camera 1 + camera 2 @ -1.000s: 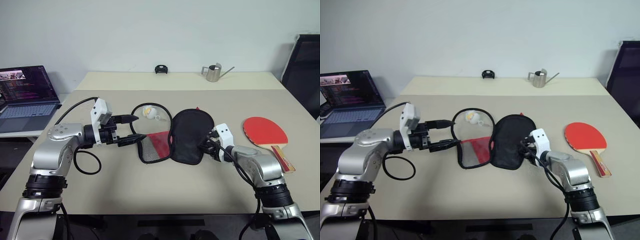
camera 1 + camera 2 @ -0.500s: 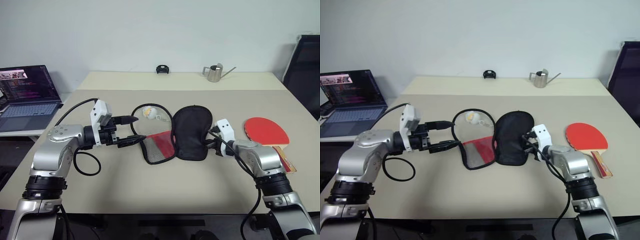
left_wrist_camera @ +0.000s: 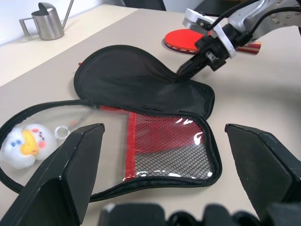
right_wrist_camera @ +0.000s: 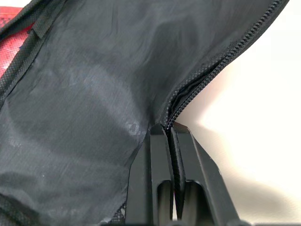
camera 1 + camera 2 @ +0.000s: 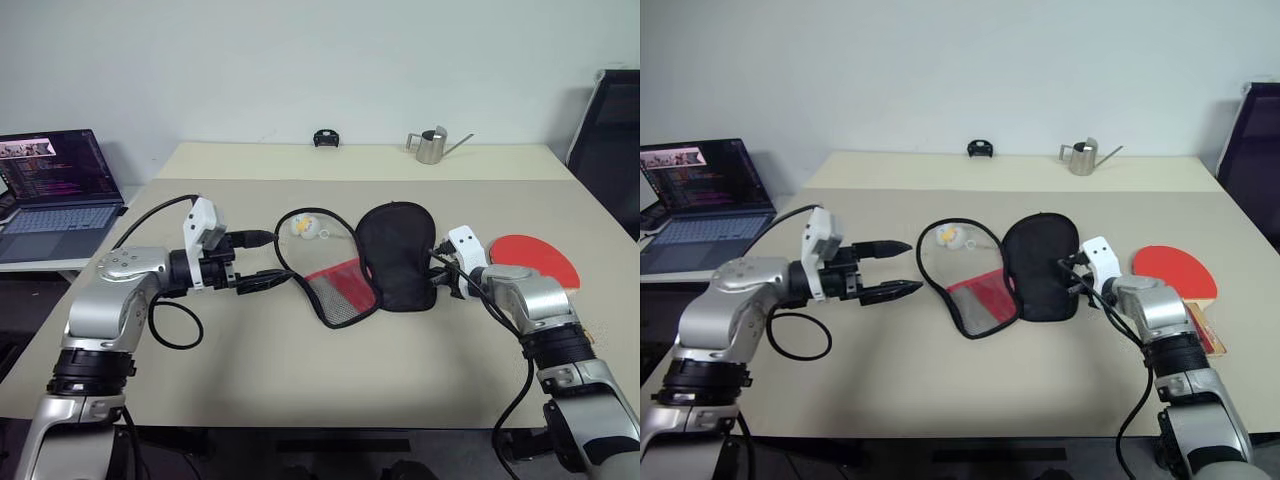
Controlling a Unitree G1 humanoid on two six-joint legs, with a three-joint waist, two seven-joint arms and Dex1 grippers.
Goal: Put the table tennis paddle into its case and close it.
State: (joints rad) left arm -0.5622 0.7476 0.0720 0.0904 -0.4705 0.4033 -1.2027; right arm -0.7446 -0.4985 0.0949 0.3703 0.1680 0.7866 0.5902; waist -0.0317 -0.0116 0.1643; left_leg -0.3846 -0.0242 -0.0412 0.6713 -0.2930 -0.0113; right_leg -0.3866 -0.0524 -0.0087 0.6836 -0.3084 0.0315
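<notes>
Pinching case (image 5: 397, 255) edge, right claw (image 5: 437, 277)

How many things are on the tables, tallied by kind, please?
Table tennis gear: 2 (paddle, case)
Plush charm: 1
Metal watering can: 1
Laptop: 1
Small black object at the far edge: 1
Total: 6

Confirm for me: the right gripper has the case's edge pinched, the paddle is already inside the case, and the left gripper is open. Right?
Not quite. The paddle is not in the case; it lies on the table beyond the right gripper, as the right eye view shows. The rest holds: that gripper is shut on the case's zipper edge, and the left gripper is open.
</notes>
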